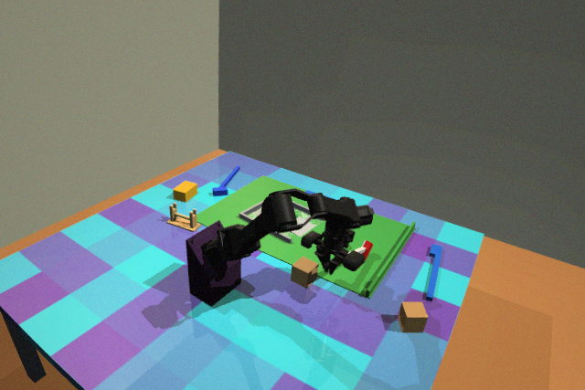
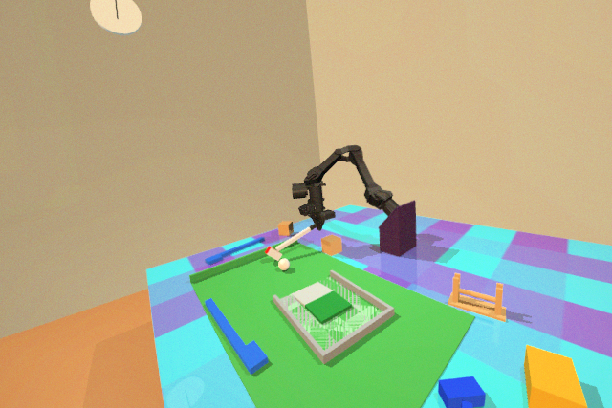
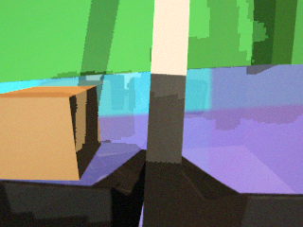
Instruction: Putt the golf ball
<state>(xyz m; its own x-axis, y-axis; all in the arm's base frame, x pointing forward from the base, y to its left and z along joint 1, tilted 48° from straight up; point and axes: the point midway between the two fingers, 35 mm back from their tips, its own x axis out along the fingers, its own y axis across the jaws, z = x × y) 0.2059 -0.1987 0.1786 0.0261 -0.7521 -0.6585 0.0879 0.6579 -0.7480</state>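
Observation:
My gripper is shut on the dark grip of the red putter. The putter's pale shaft slants down to its red and white head, which is just above the green mat. The white golf ball rests on the mat beside the head, on the side towards the ramp; a gap between them cannot be judged. The ball is hidden in the top view and not seen in the wrist view. The pale ramp leads up to the raised green, which holds no ball.
A grey border surrounds the raised green on three sides. A wooden block stands near the gripper; another block is farther out. Blue putters, a wooden rack and a yellow block lie around.

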